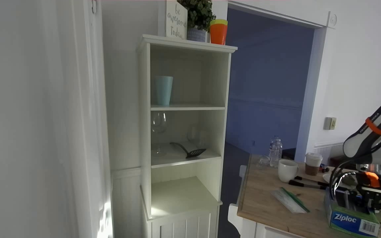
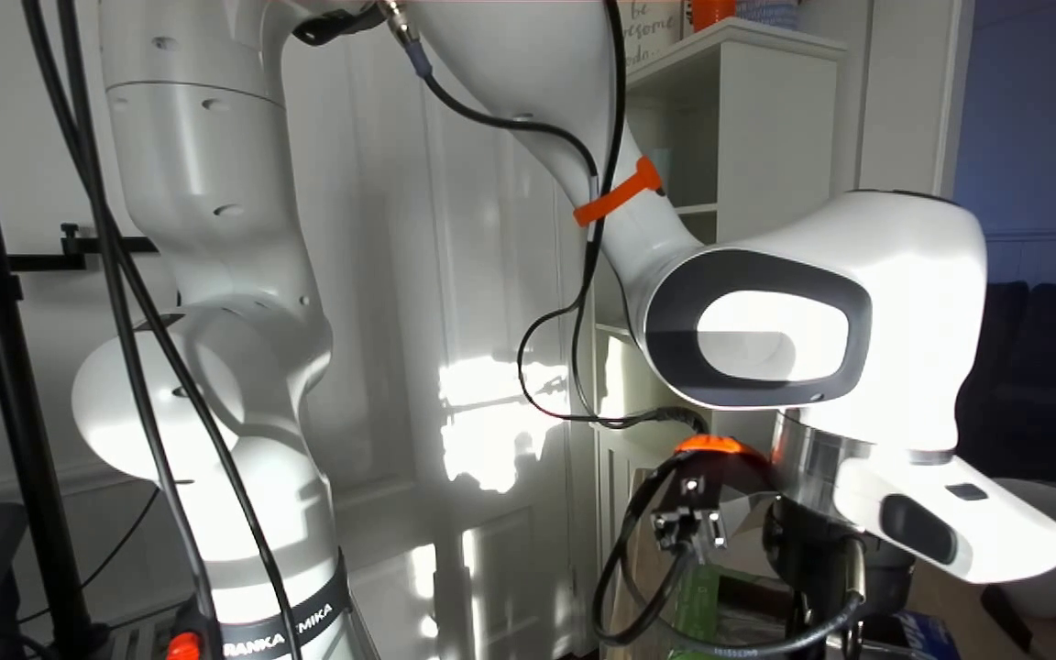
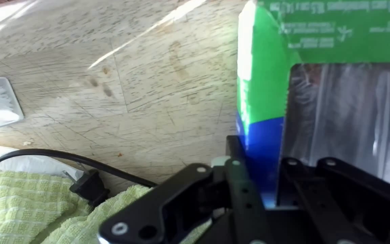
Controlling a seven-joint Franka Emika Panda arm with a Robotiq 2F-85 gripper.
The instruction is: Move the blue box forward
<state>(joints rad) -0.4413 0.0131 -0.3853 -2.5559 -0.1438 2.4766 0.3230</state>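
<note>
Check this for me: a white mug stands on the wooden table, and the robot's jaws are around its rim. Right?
Not quite: the jaws stand either side of an edge of the Ziploc box, not the rim of the white mug, as the wrist view shows; whether they grip it, I can't tell. The mug does stand on the wooden table.

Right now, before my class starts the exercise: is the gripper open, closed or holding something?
Gripper: closed on the blue-and-green Ziploc box, fingers on either side of its edge.
</note>
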